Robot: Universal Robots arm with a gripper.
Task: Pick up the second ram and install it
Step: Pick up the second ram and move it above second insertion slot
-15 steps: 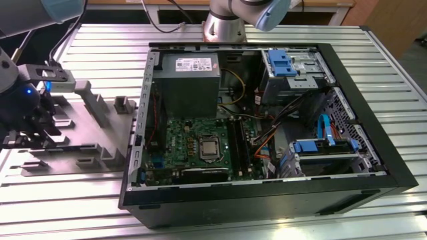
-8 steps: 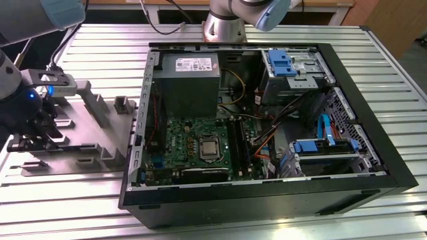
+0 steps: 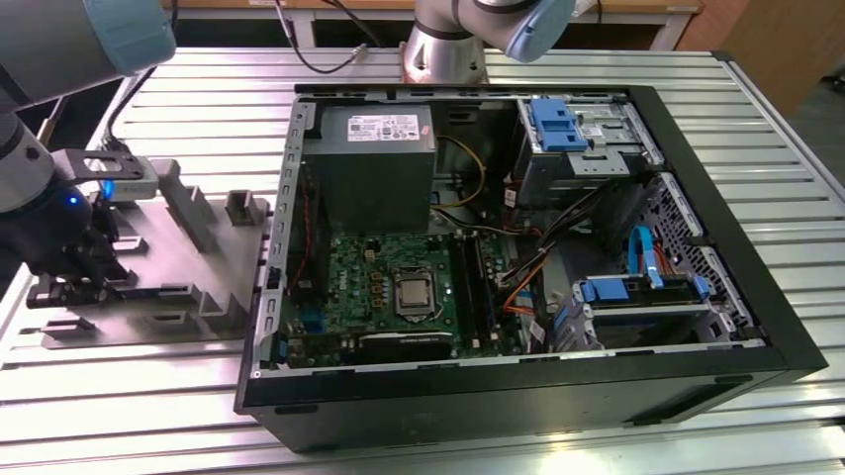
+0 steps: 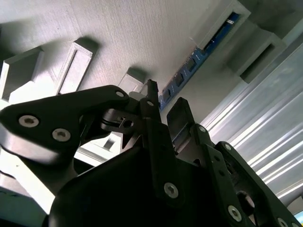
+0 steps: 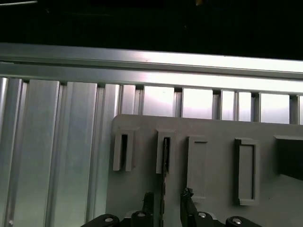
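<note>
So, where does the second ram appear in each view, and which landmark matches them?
Exterior view: the second ram seems to be the dark strip in the grey holder, at the exterior view's left, by the gripper.
Second wrist view: a blue stick with black chips close to the gripper.
First wrist view: a thin dark edge in a holder slot.
Shared landmark: the grey holder.

The table (image 3: 779, 109) is ribbed bare aluminium, brushed and bright in strips. At nine o'clock from the computer case (image 3: 528, 396) in the exterior view lies the holder plate (image 3: 119, 334) — matt grey plastic with a fine lined grain. The case is dull black painted metal. The second ram (image 4: 198, 57) is a faintly glossy blue-green board. The gripper (image 4: 164, 99) is matt black, with shiny steel screws (image 4: 171, 190).
</note>
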